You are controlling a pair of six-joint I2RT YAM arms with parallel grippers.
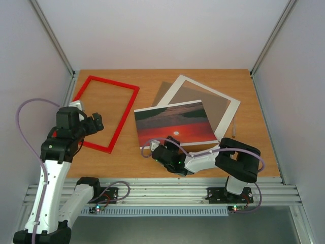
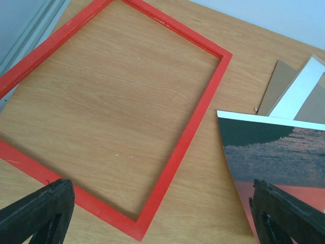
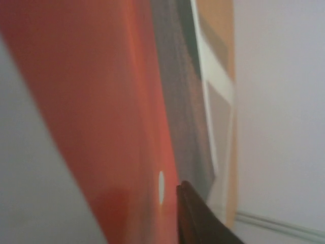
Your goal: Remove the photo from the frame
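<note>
Photo (image 1: 172, 122) is found out of the frame (image 2: 193, 117), just ahead of the right claw (image 1: 162, 152), partly over a mat (image 1: 213, 93). Frame is seen empty beneath the left claw (image 2: 160, 203), which is spread wide, nothing held. Right claw's state cannot be told: its wrist view is blurred, contact hidden. Photo is best laid flat on the surface (image 1: 122, 162), uncreased.
</note>
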